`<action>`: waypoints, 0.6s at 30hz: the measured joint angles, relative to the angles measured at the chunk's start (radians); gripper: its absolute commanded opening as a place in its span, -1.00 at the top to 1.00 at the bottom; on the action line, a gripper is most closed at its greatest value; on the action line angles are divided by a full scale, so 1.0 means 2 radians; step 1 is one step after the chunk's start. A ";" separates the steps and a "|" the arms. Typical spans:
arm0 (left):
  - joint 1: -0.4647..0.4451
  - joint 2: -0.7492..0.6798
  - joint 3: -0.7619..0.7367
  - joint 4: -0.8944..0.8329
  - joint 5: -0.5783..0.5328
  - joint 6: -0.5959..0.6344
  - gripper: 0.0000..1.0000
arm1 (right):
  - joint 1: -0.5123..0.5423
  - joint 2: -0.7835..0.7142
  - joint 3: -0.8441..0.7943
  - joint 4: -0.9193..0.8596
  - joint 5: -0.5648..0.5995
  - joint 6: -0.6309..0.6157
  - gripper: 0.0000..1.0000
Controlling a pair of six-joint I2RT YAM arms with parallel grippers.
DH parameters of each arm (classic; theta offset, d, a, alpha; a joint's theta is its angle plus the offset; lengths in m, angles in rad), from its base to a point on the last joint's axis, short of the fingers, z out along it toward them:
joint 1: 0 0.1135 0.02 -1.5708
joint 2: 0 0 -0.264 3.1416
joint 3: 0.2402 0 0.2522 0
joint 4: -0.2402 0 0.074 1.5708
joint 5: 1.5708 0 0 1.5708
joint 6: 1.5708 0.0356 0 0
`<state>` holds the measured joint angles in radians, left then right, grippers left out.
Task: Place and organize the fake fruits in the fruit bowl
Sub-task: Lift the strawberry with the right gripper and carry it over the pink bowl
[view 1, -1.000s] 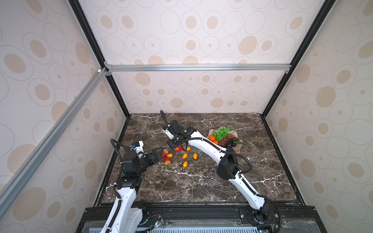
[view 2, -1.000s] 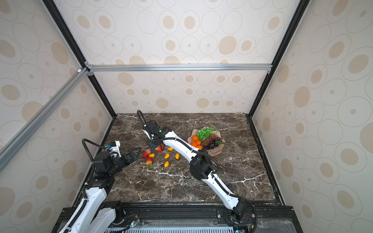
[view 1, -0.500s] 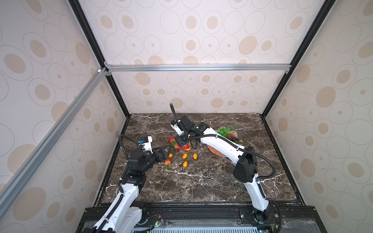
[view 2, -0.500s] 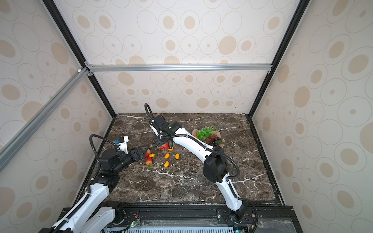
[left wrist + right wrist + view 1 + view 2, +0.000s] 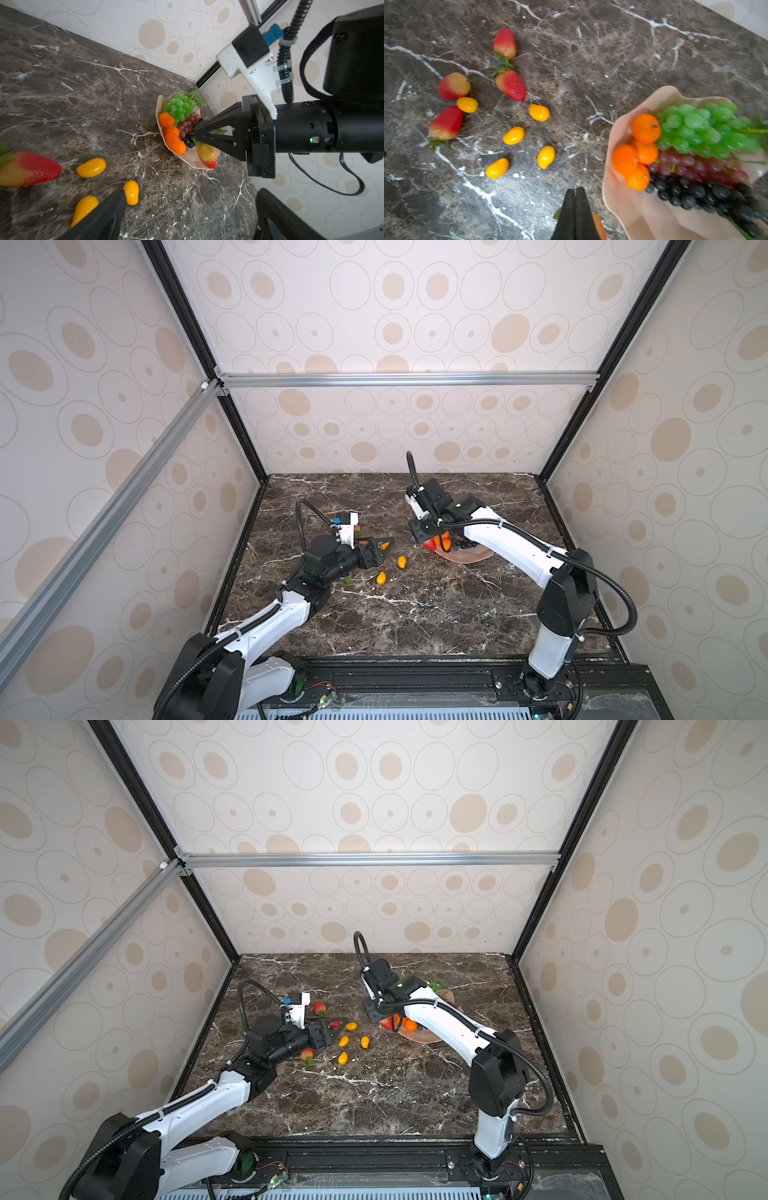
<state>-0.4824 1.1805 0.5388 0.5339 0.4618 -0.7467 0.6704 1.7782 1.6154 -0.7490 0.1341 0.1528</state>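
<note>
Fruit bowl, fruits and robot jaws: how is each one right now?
fruit bowl: upright, holding grapes and tangerines.
right gripper: jaws shut on a strawberry at the bowl's edge.
left gripper: jaws wide open, empty.
loose strawberries: four, lying on the table.
kumquats: five, lying on the table.

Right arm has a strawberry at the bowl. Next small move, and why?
Probably ease the right gripper slightly further over the bowl: it is shut on a strawberry hanging right at the rim, so releasing here might drop it outside.
</note>
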 measured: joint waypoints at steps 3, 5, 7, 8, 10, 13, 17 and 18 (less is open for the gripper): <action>-0.030 0.033 0.024 0.009 -0.009 0.007 -0.96 | -0.026 -0.023 -0.027 -0.005 0.012 -0.003 1.00; -0.049 0.055 0.042 0.014 -0.014 0.014 -0.96 | -0.041 -0.035 -0.043 -0.011 0.019 -0.008 1.00; -0.066 0.076 0.061 0.017 -0.018 0.019 -0.96 | -0.053 -0.042 -0.054 -0.019 0.025 -0.016 1.00; -0.073 0.086 0.070 0.018 -0.020 0.021 -0.96 | -0.060 -0.043 -0.058 -0.023 0.027 -0.022 1.00; -0.086 0.107 0.085 0.020 -0.022 0.024 -0.96 | -0.070 -0.044 -0.061 -0.029 0.031 -0.034 1.00; -0.100 0.134 0.103 0.029 -0.023 0.025 -0.96 | -0.080 -0.044 -0.062 -0.041 0.043 -0.060 1.00; -0.113 0.160 0.112 0.041 -0.023 0.025 -0.96 | -0.084 -0.044 -0.062 -0.047 0.064 -0.090 1.00; -0.115 0.164 0.113 0.043 -0.023 0.025 -0.96 | -0.084 -0.044 -0.062 -0.048 0.067 -0.097 1.00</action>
<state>-0.7128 1.5085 0.7650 0.6201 0.4160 -0.6968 0.5018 1.6905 1.4910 -0.8444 0.2680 -0.0410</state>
